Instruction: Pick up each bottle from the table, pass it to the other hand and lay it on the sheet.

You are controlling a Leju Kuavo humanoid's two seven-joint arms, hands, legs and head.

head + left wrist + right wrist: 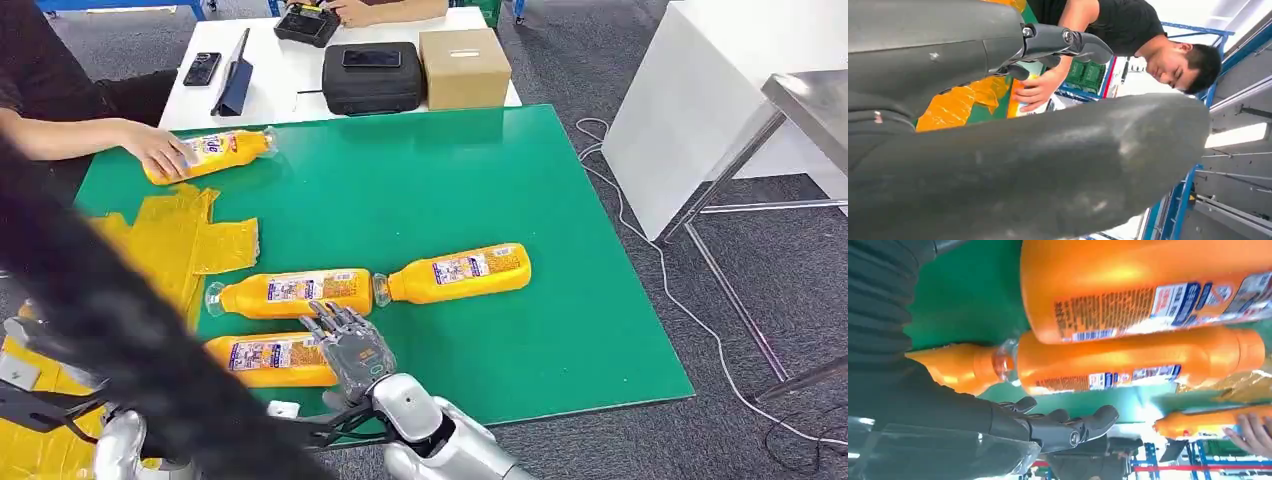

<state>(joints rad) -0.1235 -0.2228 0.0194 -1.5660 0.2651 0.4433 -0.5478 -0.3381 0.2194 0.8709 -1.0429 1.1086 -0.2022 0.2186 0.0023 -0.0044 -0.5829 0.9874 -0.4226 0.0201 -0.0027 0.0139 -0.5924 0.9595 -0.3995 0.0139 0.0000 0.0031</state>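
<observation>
a person's hand [158, 150] rests on the upper-left bottle [212, 154]; a black case [372, 77] and cardboard box [464, 67] sit beyond the green table [520, 180], open at right. three orange bottles lie lower centre; my right hand [350, 342], fingers spread, holds nothing, beside the nearest bottle [270, 360]. my left hand [1063, 45]: grip unclear.

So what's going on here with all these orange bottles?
A humanoid robot is sorting orange plastic bottles lying on a green table. Its right hand, fingers spread, rests at the end of the nearest bottle, holding nothing yet. Two more bottles lie end to end just beyond. At the far corner a person's hand rests on a fourth bottle, next to a crumpled yellow sheet.
</observation>
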